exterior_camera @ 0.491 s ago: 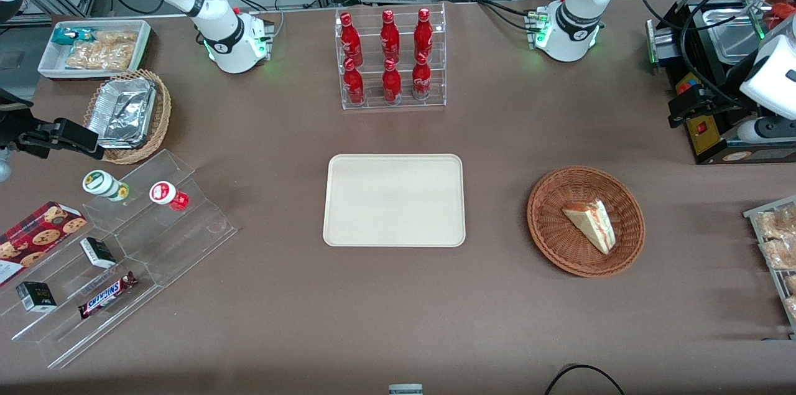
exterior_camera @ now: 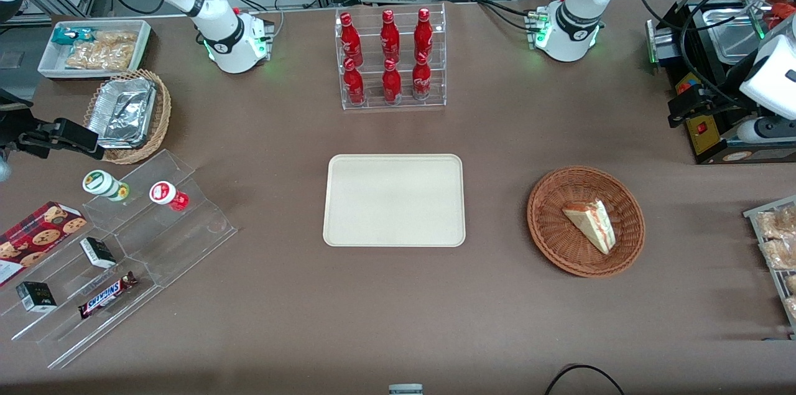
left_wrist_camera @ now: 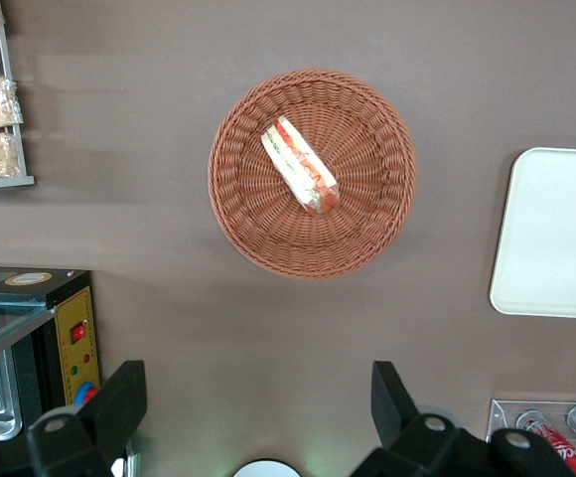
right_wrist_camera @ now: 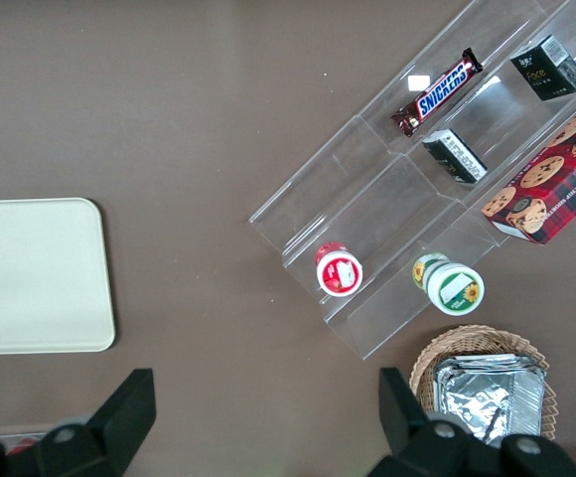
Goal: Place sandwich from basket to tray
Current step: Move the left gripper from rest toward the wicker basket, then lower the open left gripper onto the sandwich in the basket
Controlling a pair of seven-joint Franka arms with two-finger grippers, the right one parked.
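Note:
The sandwich (exterior_camera: 591,225) lies in the round reddish-brown basket (exterior_camera: 547,196) toward the working arm's end of the table. The left wrist view shows the sandwich (left_wrist_camera: 300,166) lying on its side near the middle of the basket (left_wrist_camera: 238,199). The cream tray (exterior_camera: 394,199) sits empty at the table's middle, and its edge shows in the left wrist view (left_wrist_camera: 556,234). My left gripper (exterior_camera: 676,110) hangs high above the table, farther from the front camera than the basket. It is wide open and empty (left_wrist_camera: 256,397), well apart from the sandwich.
A clear rack of red bottles (exterior_camera: 392,59) stands farther back than the tray. A black appliance (exterior_camera: 715,134) sits off to one side of the left gripper. A wire rack of snacks (exterior_camera: 774,239) lies beside the basket. A stepped acrylic display (exterior_camera: 124,246) and a tan foil-filled basket (exterior_camera: 127,115) lie toward the parked arm's end.

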